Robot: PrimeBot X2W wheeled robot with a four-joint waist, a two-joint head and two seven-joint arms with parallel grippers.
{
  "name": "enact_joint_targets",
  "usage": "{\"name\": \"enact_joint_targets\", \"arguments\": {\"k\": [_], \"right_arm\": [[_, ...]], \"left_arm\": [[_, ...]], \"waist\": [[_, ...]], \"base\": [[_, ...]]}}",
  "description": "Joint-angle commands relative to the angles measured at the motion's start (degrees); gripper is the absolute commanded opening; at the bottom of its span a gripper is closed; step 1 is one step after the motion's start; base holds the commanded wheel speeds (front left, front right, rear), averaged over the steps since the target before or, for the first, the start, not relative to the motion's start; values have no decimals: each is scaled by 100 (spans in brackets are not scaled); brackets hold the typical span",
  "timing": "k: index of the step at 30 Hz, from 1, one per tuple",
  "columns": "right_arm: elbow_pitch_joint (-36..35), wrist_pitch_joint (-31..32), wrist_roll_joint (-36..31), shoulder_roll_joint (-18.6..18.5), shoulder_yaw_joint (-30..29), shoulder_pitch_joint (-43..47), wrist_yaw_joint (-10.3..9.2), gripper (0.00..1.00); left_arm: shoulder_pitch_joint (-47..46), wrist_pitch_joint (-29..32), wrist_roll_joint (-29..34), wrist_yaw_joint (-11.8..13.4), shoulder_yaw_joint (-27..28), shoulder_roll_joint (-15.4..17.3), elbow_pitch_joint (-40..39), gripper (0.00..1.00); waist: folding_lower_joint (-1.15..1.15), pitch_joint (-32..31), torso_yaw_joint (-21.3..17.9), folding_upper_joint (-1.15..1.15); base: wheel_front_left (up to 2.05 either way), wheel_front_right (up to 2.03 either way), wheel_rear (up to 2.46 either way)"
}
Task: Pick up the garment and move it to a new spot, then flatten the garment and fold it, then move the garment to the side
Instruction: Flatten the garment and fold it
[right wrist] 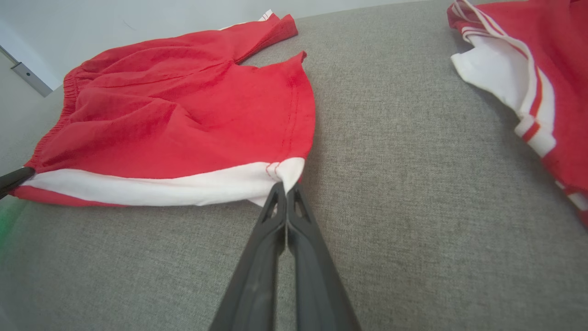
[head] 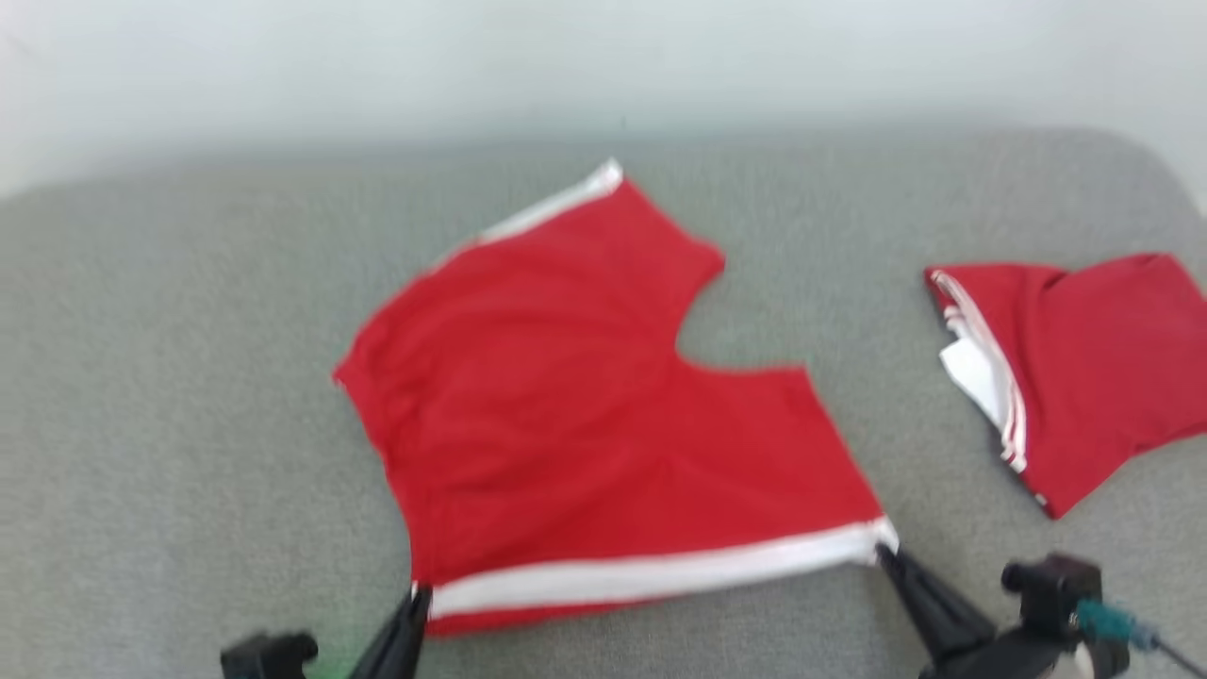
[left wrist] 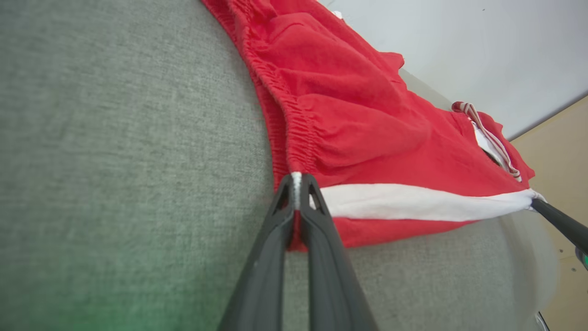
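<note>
Garment: red shorts (head: 566, 396) lie spread on grey cushion (head: 170, 424) | Jaws: left gripper (head: 418, 594) and right gripper (head: 884, 554) each clamp a white-stripe corner | Advice: keep your pull even so that edge is taut for folding

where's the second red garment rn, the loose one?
Head view, far right: the second red garment lies on the grey surface, apart from the centre red shorts, just beyond the right hand pinching the shorts' corner.
</note>
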Motion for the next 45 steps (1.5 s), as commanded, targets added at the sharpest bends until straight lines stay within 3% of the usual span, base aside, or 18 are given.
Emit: {"name": "enact_joint_targets", "arguments": {"k": [1, 12, 24, 34, 45], "right_arm": [[-13, 3, 29, -37, 56, 136, -6, 0], [-231, 3, -90, -142, 256, 941, -6, 0], [-329, 2, -107, -208, 359, 1120, -6, 0], [-259, 2, -812, 258, -591, 411, -6, 0], [558, 4, -1401, 533, -1240, -1380, -6, 0]], "left_arm": [[177, -3, 12, 1, 21, 33, 12, 0], [906, -4, 207, 1, 185, -30, -119, 0], [1272, -4, 212, 1, 341, -44, -101, 0], [863, -4, 494, 0, 736, -212, -592, 0], [-453, -4, 532, 0, 929, -698, -722, 0]], "waist": [[1, -538, 46, 1], [1, -935, 189, 1], [1, -1008, 278, 1], [1, -725, 636, 1], [1, 251, 1205, 1]], "base": [[0, 0, 0], [0, 0, 0], [0, 0, 0], [0, 0, 0], [0, 0, 0]]}}
